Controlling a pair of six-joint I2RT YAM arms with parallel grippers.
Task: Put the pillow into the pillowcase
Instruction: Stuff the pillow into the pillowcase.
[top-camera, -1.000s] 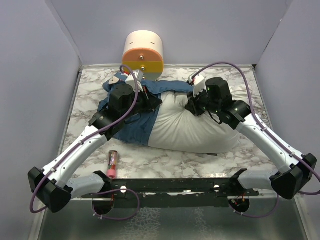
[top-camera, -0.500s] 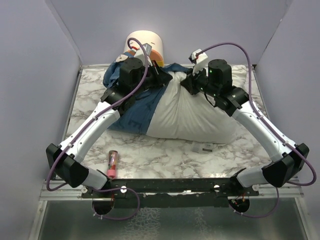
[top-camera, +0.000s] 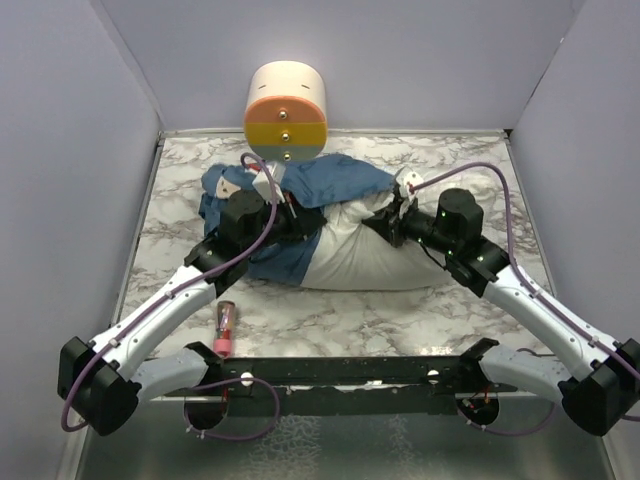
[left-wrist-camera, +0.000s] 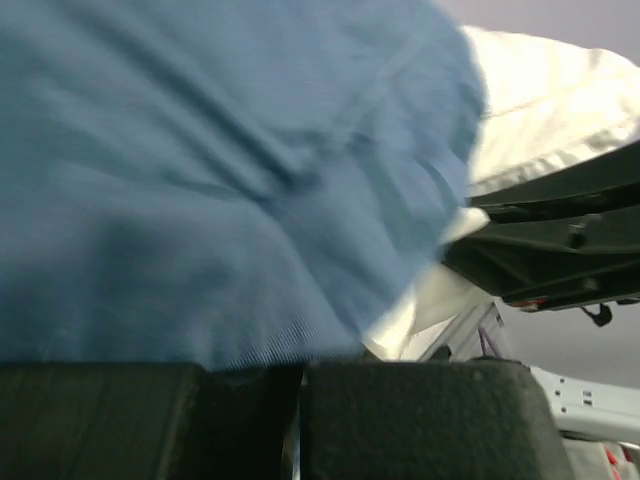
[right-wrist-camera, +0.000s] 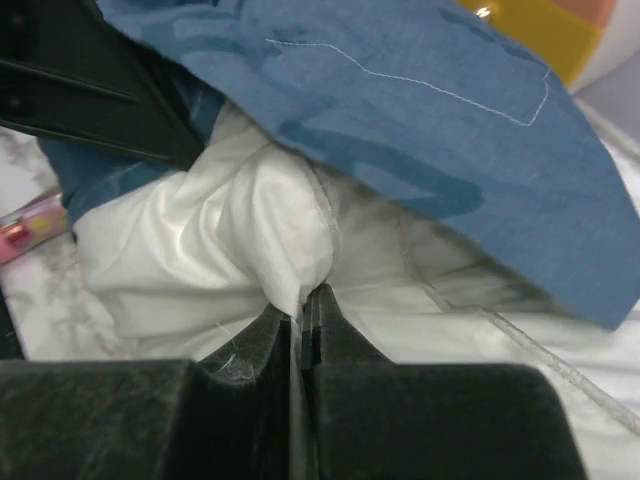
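right end effector (right-wrist-camera: 303, 300): closed, pinching a fold of white cloth on the pillow (top-camera: 372, 262), near its middle, by the edge of the pillowcase.
left end effector (top-camera: 300, 222): closed on the edge of the pillowcase (top-camera: 335, 180), over the pillow's left end.
pillowcase: blue, draped across the pillow's far side and left end, and bunched left of it.
pillow: lies on the table (top-camera: 400, 320), its near side and right end bare.
cylinder (top-camera: 286, 112): just behind the pillow.
tube (top-camera: 226, 328): pink, on the table near-left of the pillow, apart from it.
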